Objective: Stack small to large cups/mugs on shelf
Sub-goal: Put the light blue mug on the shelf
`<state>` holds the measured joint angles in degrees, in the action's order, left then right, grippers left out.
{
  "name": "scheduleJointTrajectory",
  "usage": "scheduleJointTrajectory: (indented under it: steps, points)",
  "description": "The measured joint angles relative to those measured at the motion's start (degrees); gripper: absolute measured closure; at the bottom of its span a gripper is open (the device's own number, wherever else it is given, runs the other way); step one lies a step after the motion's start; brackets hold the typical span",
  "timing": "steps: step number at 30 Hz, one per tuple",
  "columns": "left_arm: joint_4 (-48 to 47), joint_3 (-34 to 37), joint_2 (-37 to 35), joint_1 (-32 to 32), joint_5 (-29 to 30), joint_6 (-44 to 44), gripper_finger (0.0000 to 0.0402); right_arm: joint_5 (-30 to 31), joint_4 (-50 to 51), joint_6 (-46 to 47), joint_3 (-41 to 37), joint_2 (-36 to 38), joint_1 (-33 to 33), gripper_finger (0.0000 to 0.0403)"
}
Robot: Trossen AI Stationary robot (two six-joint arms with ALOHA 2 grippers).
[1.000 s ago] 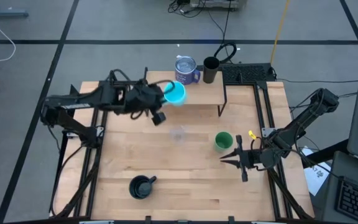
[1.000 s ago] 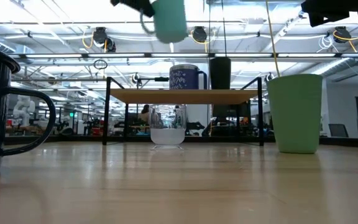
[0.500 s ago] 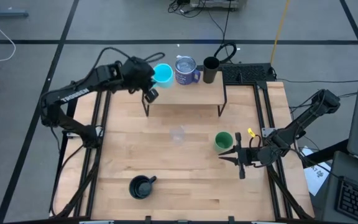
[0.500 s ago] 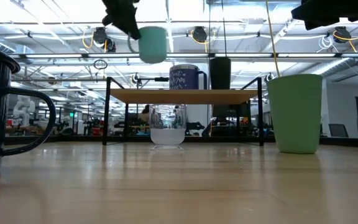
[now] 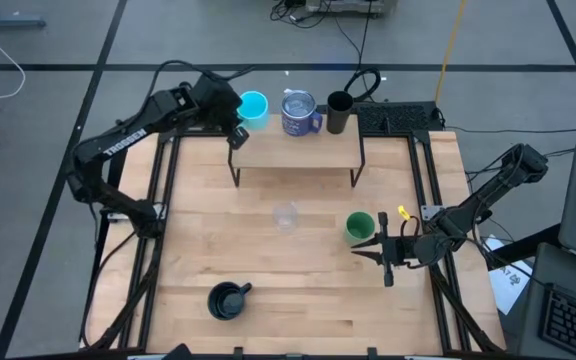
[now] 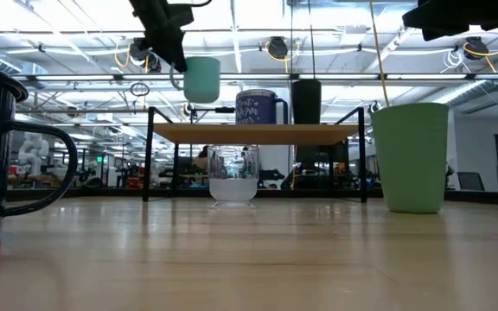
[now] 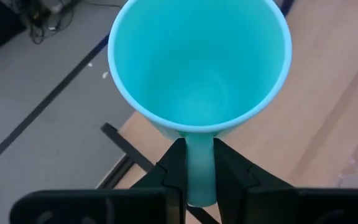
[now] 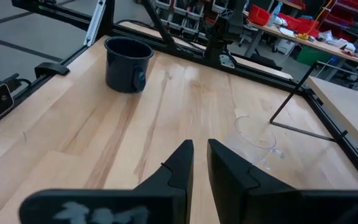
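Room: behind the table (image 5: 298, 290) you see in the low view a big hall with ceiling lamps and racks; it is far and hard to make out.
Left gripper: your left gripper (image 7: 197, 165) pinches the handle of the cyan mug (image 5: 253, 105) between both fingers (image 7: 174, 168). It holds the mug in the air, above the left end of the shelf (image 5: 298, 153).
Cyan mug: upright, open side up. In the low view the cyan mug (image 6: 201, 79) hangs higher than the shelf top and does not touch it.
Change: half a second ago the mug was a little closer to the blue-purple mug (image 5: 299, 112); now it is more to the left and a bit lower.
Shelf: the blue-purple mug and the black tumbler (image 5: 339, 112) stand on it, to the right of your left gripper.
Right gripper: your right gripper (image 8: 199, 163) waits well above the table, fingers nearly pressed together with only a thin gap, holding nothing. The green cup (image 5: 359, 226) is just beside it.
Hard to see: the clear glass (image 5: 286, 216) is nearly invisible from above. The dark handled mug (image 6: 7, 155) is cut off at the edge of the low view.
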<state>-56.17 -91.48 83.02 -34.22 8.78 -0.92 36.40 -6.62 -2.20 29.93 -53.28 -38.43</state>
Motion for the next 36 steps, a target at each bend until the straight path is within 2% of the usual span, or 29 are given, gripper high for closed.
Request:
scheduleJointTrajectory:
  steps: [23, 36]
  points:
    - [2.3, 0.0, 8.6, -3.8, -3.4, -5.3, 0.0352, 0.0, -2.0, -1.5, 0.0, 0.0, 0.1, 0.0367]
    - [1.9, 0.0, 9.6, -6.0, -7.4, -3.8, 0.0341, 0.0, -2.1, -1.5, 0.0, 0.0, 0.1, 0.0367]
